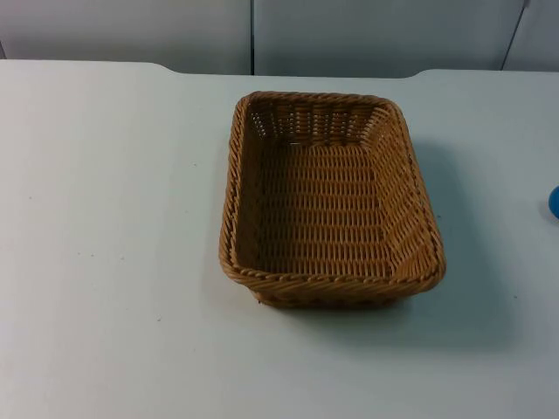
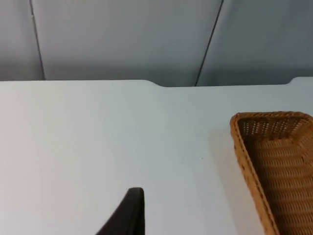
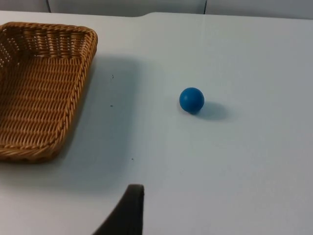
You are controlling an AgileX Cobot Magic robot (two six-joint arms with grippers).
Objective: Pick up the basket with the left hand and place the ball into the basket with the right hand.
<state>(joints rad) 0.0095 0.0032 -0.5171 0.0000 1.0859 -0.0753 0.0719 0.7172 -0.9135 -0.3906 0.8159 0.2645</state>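
A brown wicker basket [image 1: 229, 201] stands empty in the middle of the white table. A small blue ball [image 1: 554, 202] lies on the table to its right, well apart from it. In the left wrist view, my left gripper [image 2: 128, 215] hovers over bare table, with a corner of the basket [image 2: 244, 156] off to one side and farther ahead. In the right wrist view, my right gripper [image 3: 128, 211] is above the table, short of the ball [image 3: 191, 99] and the basket [image 3: 78, 98]. Neither gripper touches anything.
The grey partition wall [image 1: 253, 35] closes off the table at the back. Open white table top [image 1: 105, 227] stretches left of the basket and in front of it.
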